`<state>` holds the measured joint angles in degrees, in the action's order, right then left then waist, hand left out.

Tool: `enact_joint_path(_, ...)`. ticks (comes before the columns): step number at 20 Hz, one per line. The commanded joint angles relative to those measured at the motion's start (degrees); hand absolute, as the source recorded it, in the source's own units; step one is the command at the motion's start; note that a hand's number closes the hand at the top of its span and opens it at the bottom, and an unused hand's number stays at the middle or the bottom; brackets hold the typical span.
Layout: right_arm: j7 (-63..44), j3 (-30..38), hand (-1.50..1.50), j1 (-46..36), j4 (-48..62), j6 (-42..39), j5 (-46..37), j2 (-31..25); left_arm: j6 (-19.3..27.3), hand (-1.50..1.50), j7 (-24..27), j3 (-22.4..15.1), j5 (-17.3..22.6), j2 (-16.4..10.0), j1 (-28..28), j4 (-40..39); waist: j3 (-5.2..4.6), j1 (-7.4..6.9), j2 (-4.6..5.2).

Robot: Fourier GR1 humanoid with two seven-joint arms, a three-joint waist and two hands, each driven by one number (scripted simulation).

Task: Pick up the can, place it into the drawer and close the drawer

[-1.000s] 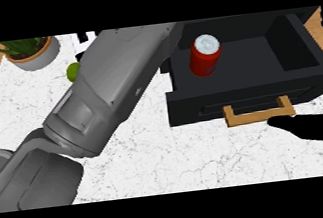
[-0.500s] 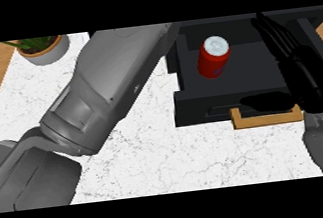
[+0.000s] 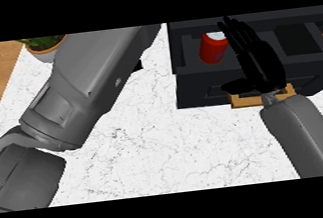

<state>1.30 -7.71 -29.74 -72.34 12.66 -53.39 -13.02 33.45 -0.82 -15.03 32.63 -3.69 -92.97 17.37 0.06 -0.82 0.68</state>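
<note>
The red cylindrical metal can with a pale top [image 3: 215, 48] stands upright inside the open black box-shaped drawer [image 3: 199, 84], in its left part and apart from the front wall. Judging by that, the placing is done and the step in hand is closing.

The black right robot hand [image 3: 257, 62] lies at the middle of the drawer's front with its fingers reaching up over it, straight and released, grasping nothing. Its thumb side sits just above the small light-wood handle [image 3: 290, 94] on the drawer's front. The grey right forearm [image 3: 309, 137] runs away from the drawer's front across the tabletop.

To close it well, the robot hand should stay against the front panel near the handle, where it is already pushing the drawer in. It should keep pushing straight along the line of the drawer, towards its back. A push near the middle of the front is less likely to skew the drawer. A steady, slow push also suits the can: it is tall, narrow and smooth, so I judge that a jolt could tip it.

The drawer looks matt, hard and square-edged. The white marbled tabletop [image 3: 176, 144] is flat and veined with grey. The broad grey left forearm [image 3: 82, 100] slants to the left of the drawer and hides its own robot hand, so I cannot tell that hand's state.
</note>
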Motion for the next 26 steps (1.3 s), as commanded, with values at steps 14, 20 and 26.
enact_joint_path(14, 0.7, 8.8, -1.50, -25.4, 38.7, 23.0, -8.4, 3.8, -1.8, -1.50, -5.4, -1.3, -2.6, -6.2, 9.3, 11.5, -0.03, -3.96, -0.16)
enact_joint_path(20, 4.3, 11.5, -1.50, -30.7, 46.4, 26.2, -8.0, 0.7, -3.7, -1.50, -9.7, -2.1, -3.2, -10.2, 11.3, 16.7, 0.00, -4.73, 0.13)
enact_joint_path(26, 2.9, 13.1, -1.50, -37.8, 50.8, 24.9, -7.5, 0.9, -2.9, -1.50, -10.9, -2.9, -3.7, -10.5, 14.8, 21.8, -0.02, -5.90, 0.08)
